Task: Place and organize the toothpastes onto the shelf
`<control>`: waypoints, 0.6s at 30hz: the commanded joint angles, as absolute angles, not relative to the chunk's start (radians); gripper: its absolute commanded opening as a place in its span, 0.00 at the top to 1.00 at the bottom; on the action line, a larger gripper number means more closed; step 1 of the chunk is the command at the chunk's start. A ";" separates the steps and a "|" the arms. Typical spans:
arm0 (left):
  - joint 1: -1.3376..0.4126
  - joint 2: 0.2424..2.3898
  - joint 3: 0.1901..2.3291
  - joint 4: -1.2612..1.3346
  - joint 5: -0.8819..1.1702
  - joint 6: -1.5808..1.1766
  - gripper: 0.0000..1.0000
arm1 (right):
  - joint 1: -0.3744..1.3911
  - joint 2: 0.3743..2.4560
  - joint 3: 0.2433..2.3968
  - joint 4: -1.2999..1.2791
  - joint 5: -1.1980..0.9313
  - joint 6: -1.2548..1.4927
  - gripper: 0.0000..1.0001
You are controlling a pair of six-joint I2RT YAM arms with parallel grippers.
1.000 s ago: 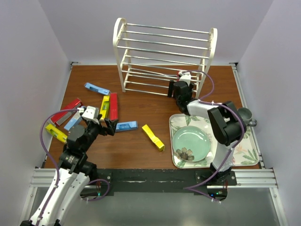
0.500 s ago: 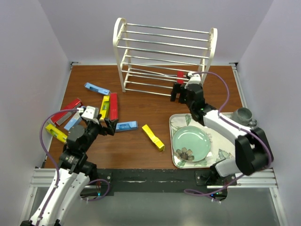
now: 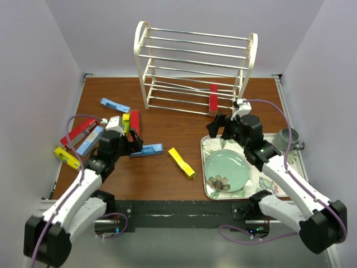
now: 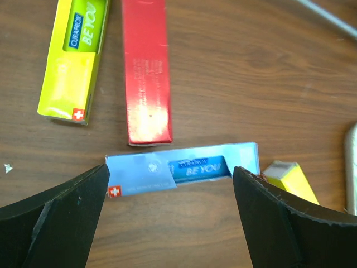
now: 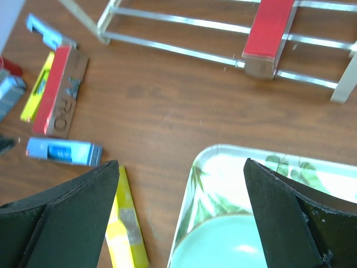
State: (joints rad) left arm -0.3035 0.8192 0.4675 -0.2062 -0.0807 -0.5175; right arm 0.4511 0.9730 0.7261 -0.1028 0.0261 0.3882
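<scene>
Left hand [image 3: 128, 145] hangs wide open and empty above a light blue toothpaste [image 4: 184, 167] lying flat on the worktop [image 4: 234, 84], low in the wrist picture. Its long side runs left to right, across the gap between the fingers [image 4: 61, 218], so the hand likely must turn. Right hand [image 5: 181, 163], open and empty too, is farther away. The box's ends may hide under the fingers.
</scene>
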 commanded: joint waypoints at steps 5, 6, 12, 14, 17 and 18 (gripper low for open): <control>-0.308 1.143 0.644 -0.167 -0.175 -0.577 0.02 | 0.449 0.925 0.729 -0.202 -0.071 0.341 0.02; -0.308 1.187 0.662 -0.166 -0.170 -0.577 0.02 | 0.451 0.920 0.729 -0.202 -0.072 0.338 0.02; -0.308 1.324 0.713 -0.155 -0.186 -0.568 0.05 | 0.448 0.888 0.726 -0.229 -0.080 0.325 0.02; -0.308 1.353 0.726 -0.150 -0.184 -0.554 0.08 | 0.449 0.884 0.726 -0.236 -0.083 0.325 0.02; -0.308 1.403 0.742 -0.134 -0.169 -0.538 0.12 | 0.449 0.885 0.727 -0.244 -0.087 0.337 0.02; -0.308 1.431 0.753 -0.130 -0.164 -0.534 0.13 | 0.451 0.887 0.729 -0.244 -0.087 0.339 0.02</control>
State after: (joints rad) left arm -0.3035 1.3788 0.6960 -0.1860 -0.1593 -0.5560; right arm 0.4511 0.8955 0.7219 -0.2352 -0.0639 0.3462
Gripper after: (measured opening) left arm 0.888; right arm 0.982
